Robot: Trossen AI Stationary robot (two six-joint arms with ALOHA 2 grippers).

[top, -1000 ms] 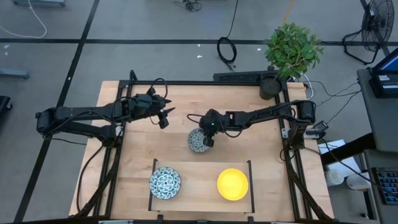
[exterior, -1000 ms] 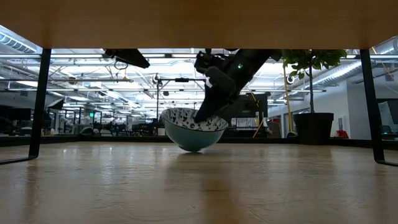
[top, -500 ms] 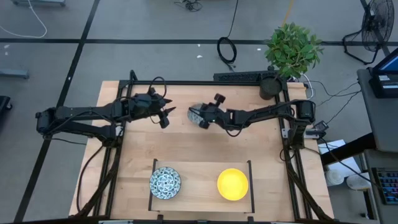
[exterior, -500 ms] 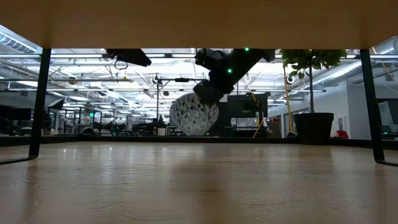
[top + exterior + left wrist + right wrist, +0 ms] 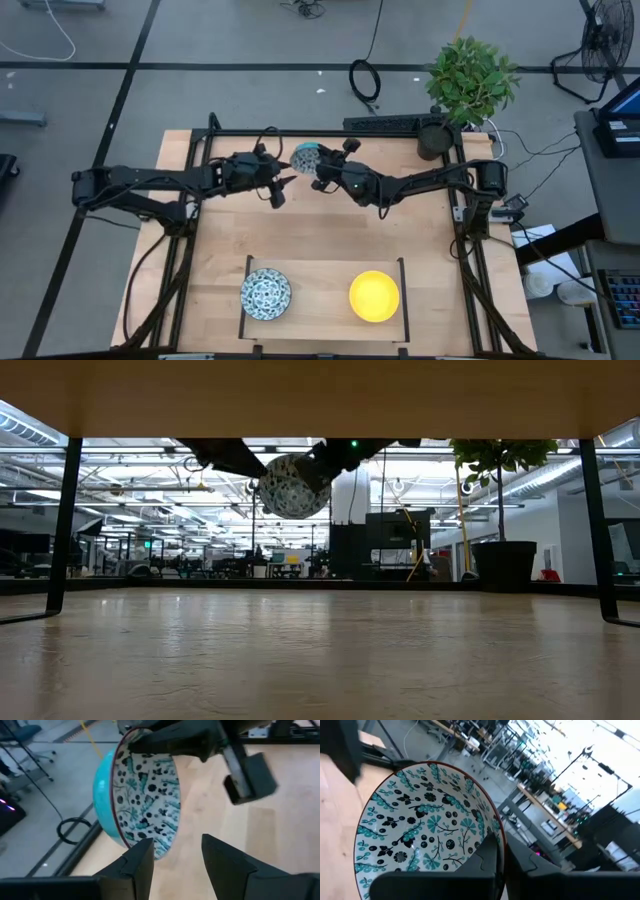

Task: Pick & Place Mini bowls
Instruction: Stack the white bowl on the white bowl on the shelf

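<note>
- The right gripper [image 5: 318, 172] pinches the rim of a patterned bowl [image 5: 306, 158], one finger inside and one outside, and holds it tipped on its side, well above the table [image 5: 320, 235].
- In the right wrist view that bowl [image 5: 427, 827] fills much of the picture's left half, its rim caught between the dark fingers [image 5: 487, 857] at its 4 o'clock edge.
- The left gripper [image 5: 279, 188] hangs in the air just beside the held bowl, at about 8 o'clock from it in the high view, with its fingers spread apart and holding nothing.
- In the left wrist view the held bowl [image 5: 142, 800] stands on edge ahead of the left fingers [image 5: 142, 862], close to their tips but not between them.
- A second patterned bowl [image 5: 265, 293] sits upright at the table's 7 o'clock part, and a yellow bowl [image 5: 374, 296] sits upright at its 5 o'clock part; a thin dark frame [image 5: 245, 290] borders them both.
- In the low view the held bowl [image 5: 293, 485] shows only its patterned inside, and its top is cut off by the dark band above.
- Whether the bowl's rim touches the left fingers cannot be told.
- The table is pale wood with a black frame.
- A potted plant [image 5: 468, 82] stands at its 1 o'clock corner, on the table top.
</note>
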